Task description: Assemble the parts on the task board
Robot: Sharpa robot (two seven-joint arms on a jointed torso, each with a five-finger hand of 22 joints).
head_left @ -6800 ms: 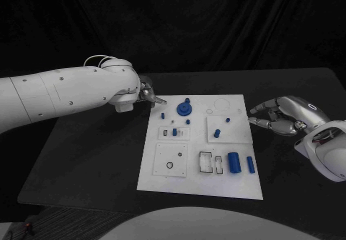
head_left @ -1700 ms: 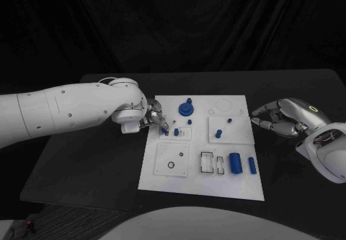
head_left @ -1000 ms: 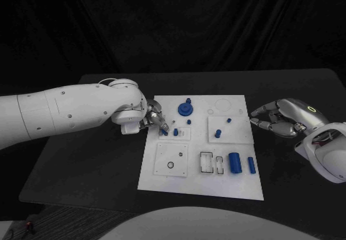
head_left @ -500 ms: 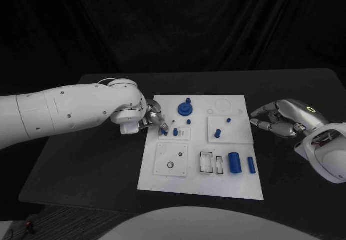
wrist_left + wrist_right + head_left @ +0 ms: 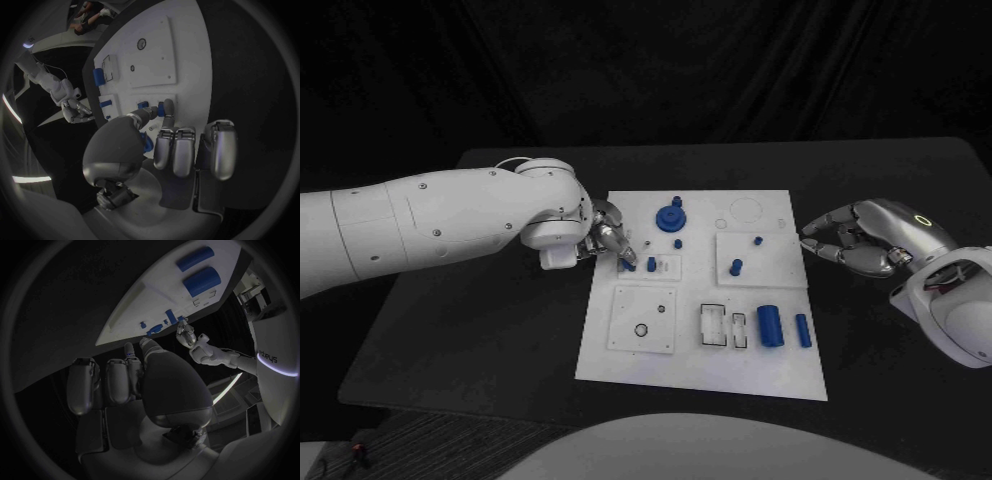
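A plain black table point(image 5: 488, 330) sat under everything, matte, with its far edge running just in front of a black curtain point(image 5: 646, 70). That curtain hung in loose folds right behind the table and covered the whole background.

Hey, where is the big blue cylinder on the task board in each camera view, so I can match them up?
Head view: big blue cylinder lies in the board's near right part.
Left wrist view: big blue cylinder lies beyond the fingers, by the board's far edge.
Right wrist view: big blue cylinder lies beyond the fingers.
Shared landmark: the white task board.
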